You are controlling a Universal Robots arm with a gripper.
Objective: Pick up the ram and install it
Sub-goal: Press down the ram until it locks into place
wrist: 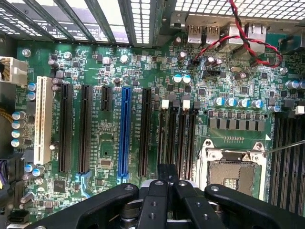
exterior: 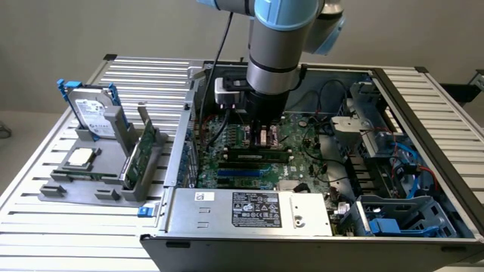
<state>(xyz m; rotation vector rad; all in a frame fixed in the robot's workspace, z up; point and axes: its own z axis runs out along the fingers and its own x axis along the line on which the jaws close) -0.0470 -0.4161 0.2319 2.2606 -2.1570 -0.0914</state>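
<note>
End effector: fingers pressed together, empty, poised low above the motherboard beside its memory slots. Ram: lying in a slot directly under the end effector; judged the seating step, calling for a straight downward press. Arm: vertical, reaching into the open computer case.

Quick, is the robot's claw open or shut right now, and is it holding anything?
Gripper: shut, down inside the computer case over the motherboard. It is not pinching anything.
</note>
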